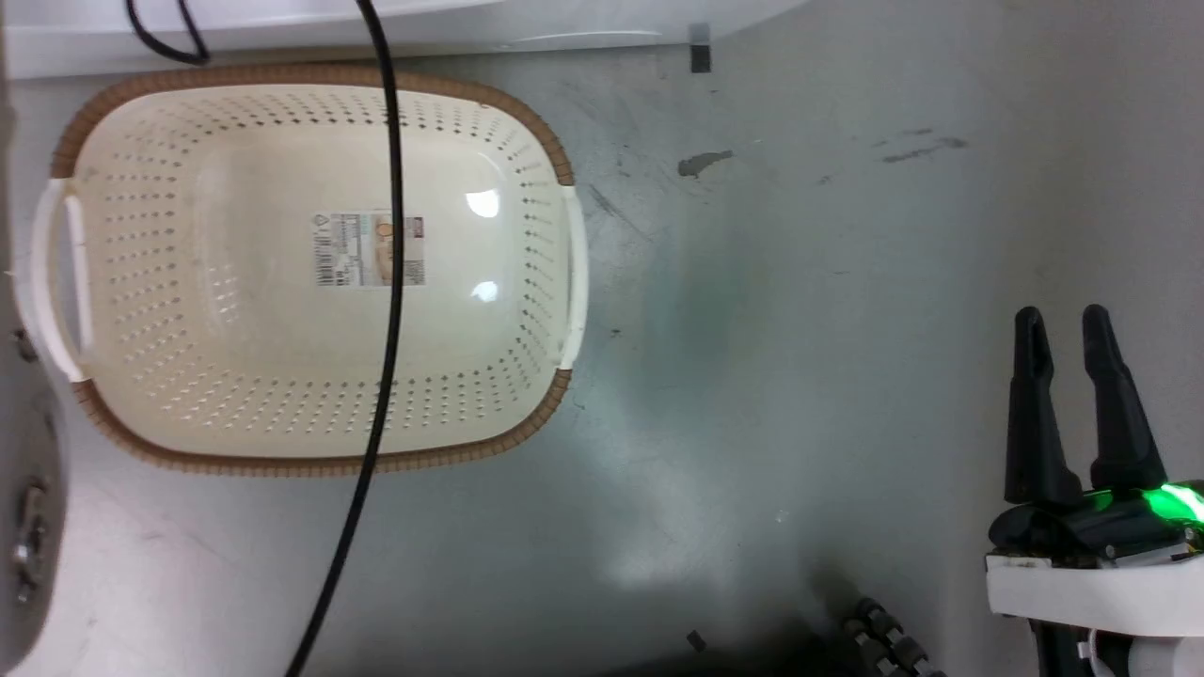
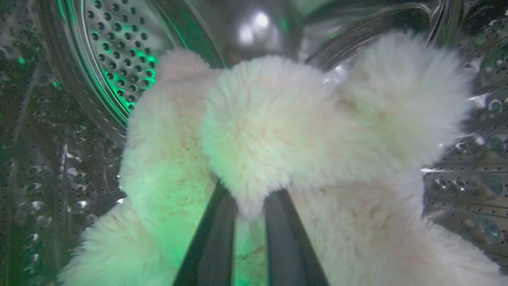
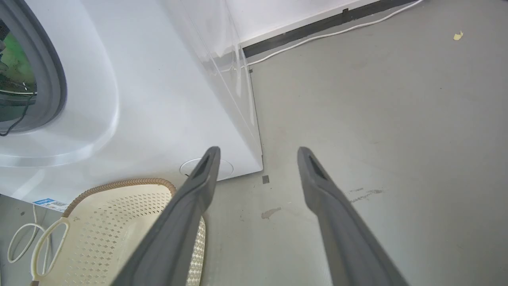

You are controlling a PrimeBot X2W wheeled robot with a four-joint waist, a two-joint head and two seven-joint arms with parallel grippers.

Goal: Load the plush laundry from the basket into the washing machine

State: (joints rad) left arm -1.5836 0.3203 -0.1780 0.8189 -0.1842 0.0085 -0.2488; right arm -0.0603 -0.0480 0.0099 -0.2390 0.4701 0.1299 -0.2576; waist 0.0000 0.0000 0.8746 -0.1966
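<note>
Left wrist view: the left gripper (image 2: 249, 206) is nearly closed, pinching a fold of the plush laundry (image 2: 278, 131) inside the perforated steel drum (image 2: 119, 51) of the washing machine (image 3: 131, 99). The right gripper (image 1: 1068, 324) is spread wide with nothing in it, above the floor (image 1: 800, 329), right of the basket (image 1: 141, 282).

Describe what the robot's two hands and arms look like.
The right hand has two long, tapering dark grey fingers with a slot-like recess near each tip, on a black base with a glowing green light and a white wrist casing. The left hand has the same dark fingers.
</note>
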